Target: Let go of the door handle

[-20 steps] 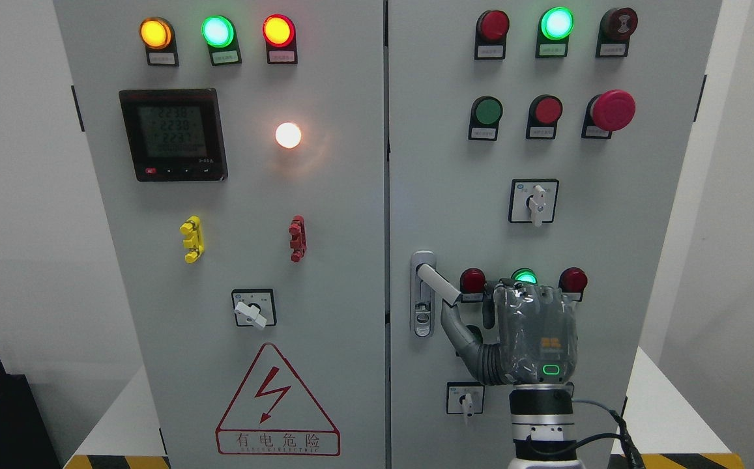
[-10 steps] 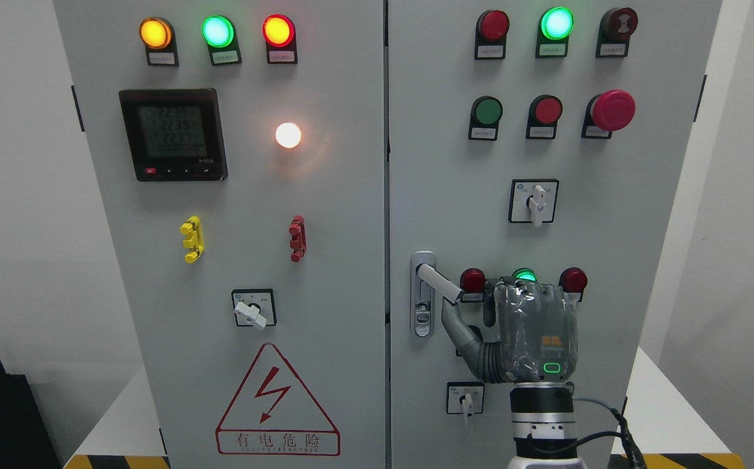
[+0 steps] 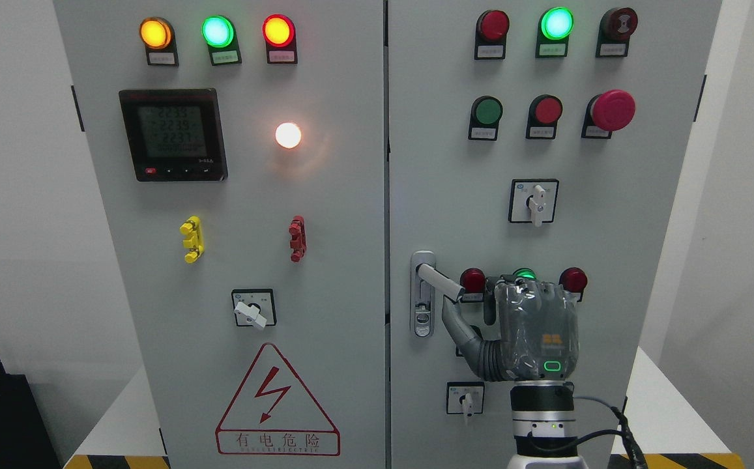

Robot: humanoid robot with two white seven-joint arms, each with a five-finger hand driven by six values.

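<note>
One hand [image 3: 525, 329] is in view, the right, rising on its upright arm from the bottom edge with its back to the camera; its fingers curl forward against the cabinet door [image 3: 611, 215]. Its thumb [image 3: 460, 322] reaches up-left to touch the free end of the door handle [image 3: 440, 283]; the handle slants down-right from its lock plate [image 3: 422, 294] near the door's left edge; whether the fingers grip it cannot be told.

— Where's the right hand [image 3: 533, 332]?
— Low on the cabinet's right door [image 3: 455, 163], back toward the camera, thumb [image 3: 458, 322] just under the handle [image 3: 440, 284].
— Is it gripping?
— Can't tell — the fingers are hidden. The handle slants down-right from its plate [image 3: 422, 293].
</note>
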